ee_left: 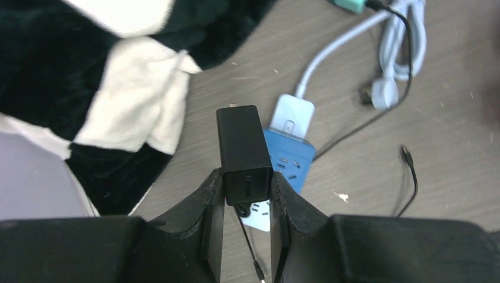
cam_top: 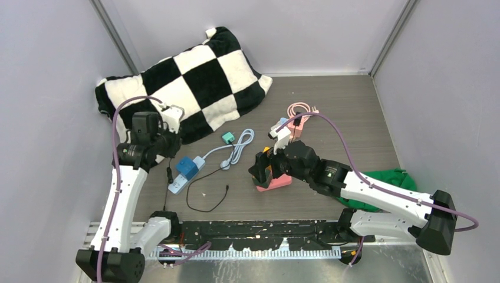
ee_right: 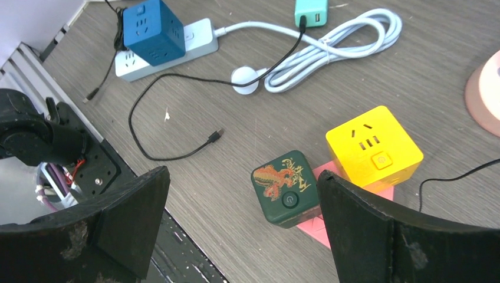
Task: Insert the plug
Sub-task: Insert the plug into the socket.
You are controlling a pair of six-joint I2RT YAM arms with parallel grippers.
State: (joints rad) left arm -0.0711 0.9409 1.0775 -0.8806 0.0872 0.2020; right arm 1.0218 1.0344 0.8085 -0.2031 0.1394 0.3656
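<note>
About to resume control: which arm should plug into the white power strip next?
Left. The left gripper is shut on the black charger, close to the white power strip. The right gripper is open, empty, over the green cube and yellow cube.

Checkered pillow (cam_top: 194,82), green cloth (cam_top: 389,178)

In the left wrist view the charger (ee_left: 243,150) hides much of the blue cube (ee_left: 292,162) and of the white strip (ee_left: 293,113) under it, and the charger's prongs cannot be made out. Above the cube, the teal adapter (ee_left: 352,4) is cut by the top edge. Left of the cube, the pillow (ee_left: 118,88) is blurred and cropped. From above, far right of the cube, the right arm (cam_top: 377,191) covers part of the green cloth (cam_top: 392,175).
</note>
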